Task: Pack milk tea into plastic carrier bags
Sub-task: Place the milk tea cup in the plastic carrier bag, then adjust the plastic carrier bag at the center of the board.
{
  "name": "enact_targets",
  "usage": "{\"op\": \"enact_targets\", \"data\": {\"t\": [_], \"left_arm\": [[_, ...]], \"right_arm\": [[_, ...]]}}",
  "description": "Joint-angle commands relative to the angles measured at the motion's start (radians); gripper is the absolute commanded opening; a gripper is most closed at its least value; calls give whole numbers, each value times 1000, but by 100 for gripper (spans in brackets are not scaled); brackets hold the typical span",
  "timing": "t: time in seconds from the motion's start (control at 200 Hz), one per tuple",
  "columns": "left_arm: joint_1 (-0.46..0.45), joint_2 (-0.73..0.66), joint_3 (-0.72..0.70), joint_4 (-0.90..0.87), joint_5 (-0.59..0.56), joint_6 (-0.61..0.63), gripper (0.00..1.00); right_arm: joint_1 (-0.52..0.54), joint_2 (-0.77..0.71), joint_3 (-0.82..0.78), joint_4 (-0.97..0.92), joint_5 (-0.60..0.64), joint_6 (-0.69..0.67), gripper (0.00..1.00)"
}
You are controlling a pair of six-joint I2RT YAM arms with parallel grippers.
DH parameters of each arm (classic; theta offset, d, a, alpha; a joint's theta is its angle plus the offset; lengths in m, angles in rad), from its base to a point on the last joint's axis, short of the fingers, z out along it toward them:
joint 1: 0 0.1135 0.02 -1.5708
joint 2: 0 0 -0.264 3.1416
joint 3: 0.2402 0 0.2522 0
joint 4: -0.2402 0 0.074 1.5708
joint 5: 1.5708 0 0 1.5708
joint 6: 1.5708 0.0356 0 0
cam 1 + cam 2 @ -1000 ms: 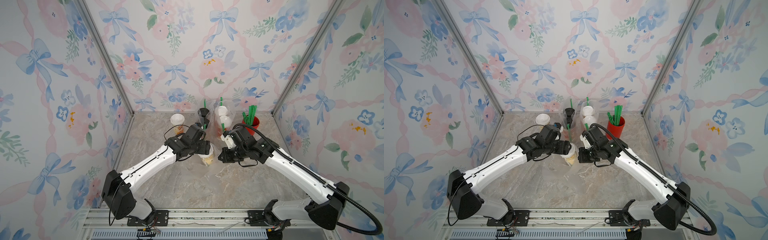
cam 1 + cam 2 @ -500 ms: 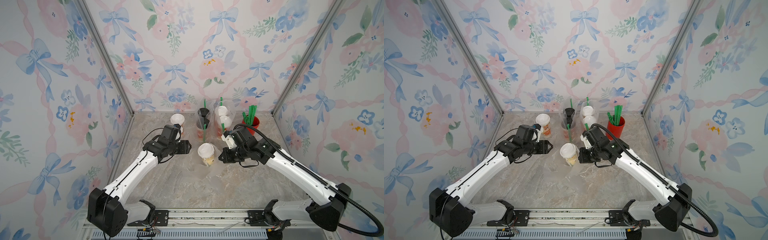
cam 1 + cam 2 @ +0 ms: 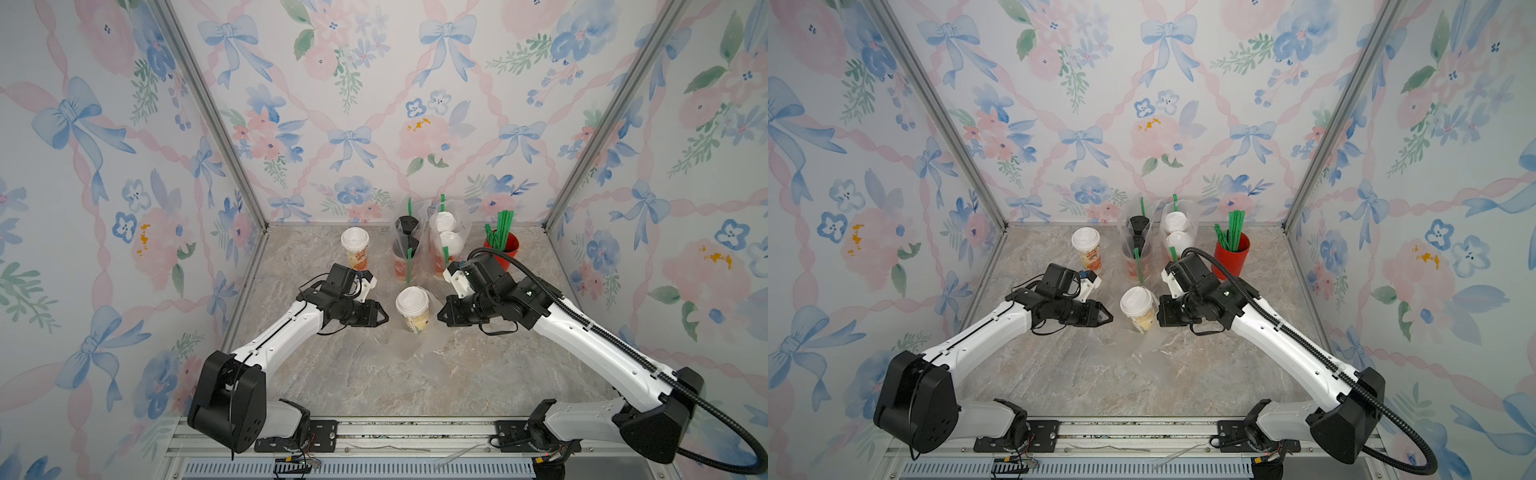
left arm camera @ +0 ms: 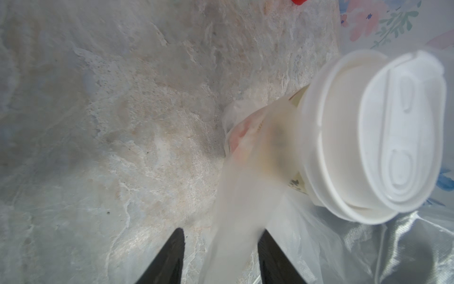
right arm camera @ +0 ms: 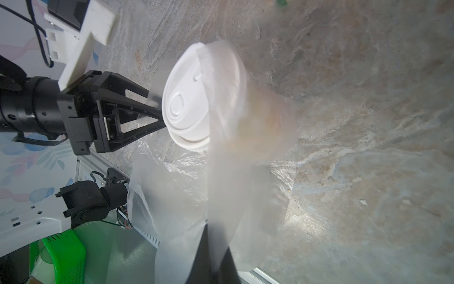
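A cream-printed, white-lidded milk tea cup [image 3: 412, 305] [image 3: 1136, 301] stands upright mid-table inside a clear plastic carrier bag [image 3: 409, 347] [image 5: 233, 184] whose mouth sags around it. My right gripper [image 3: 441, 316] [image 5: 216, 260] is just right of the cup, shut on a strip of that bag. My left gripper [image 3: 381, 318] [image 4: 221, 248] is just left of the cup, jaws partly apart, with a band of the bag [image 4: 235, 196] running between them and not pinched. The cup's lid [image 4: 380, 135] fills much of the left wrist view. A second cream cup [image 3: 354, 249] stands unbagged at the back left.
Two filled bags stand at the back, one with black-lidded cups [image 3: 405, 241], one with white-lidded cups [image 3: 446, 241], green straws poking out. A red cup of green straws [image 3: 500, 249] is behind my right arm. Bare marble table [image 3: 374, 382] lies toward the front rail.
My left gripper drew back to the left from over the middle cup, then came down beside it with its jaws narrowing. The right gripper has held still.
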Motion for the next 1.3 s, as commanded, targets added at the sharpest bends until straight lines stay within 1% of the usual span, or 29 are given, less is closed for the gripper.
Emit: {"op": "enact_targets", "data": {"t": [0.0, 0.04, 0.095, 0.25, 0.4, 0.59, 0.73, 0.895, 1.025, 1.14, 1.295], "left_arm": [[7, 2, -3, 44, 65, 13, 25], [8, -10, 1, 47, 63, 7, 17], [8, -32, 13, 47, 58, -4, 10], [6, -99, 61, 48, 56, -50, 0], [-1, -156, 108, 46, 50, -94, 0], [-16, -211, 185, 36, 28, -119, 0], [-22, -220, 260, -18, -15, -108, 0], [-28, -222, 300, -27, -36, -92, 0], [-41, -190, 292, -28, -94, -54, 0], [-69, -155, 274, -25, -184, -1, 0], [-89, -112, 269, -24, -215, 36, 0]], "right_arm": [[-7, -20, -7, -1, -13, -4, 0], [-8, -21, -7, -1, -11, -4, 0], [-7, -26, -4, -4, -8, -5, 0], [-7, -43, 15, -15, 10, -8, 0], [-8, -58, 66, -55, 32, -19, 0], [3, -61, 155, -107, 62, -33, 0], [16, -51, 214, -125, 75, -44, 0], [39, -37, 258, -134, 103, -58, 0], [43, -29, 238, -117, 120, -67, 0], [54, -18, 199, -92, 138, -66, 0], [72, 2, 163, -73, 145, -65, 0]]}}
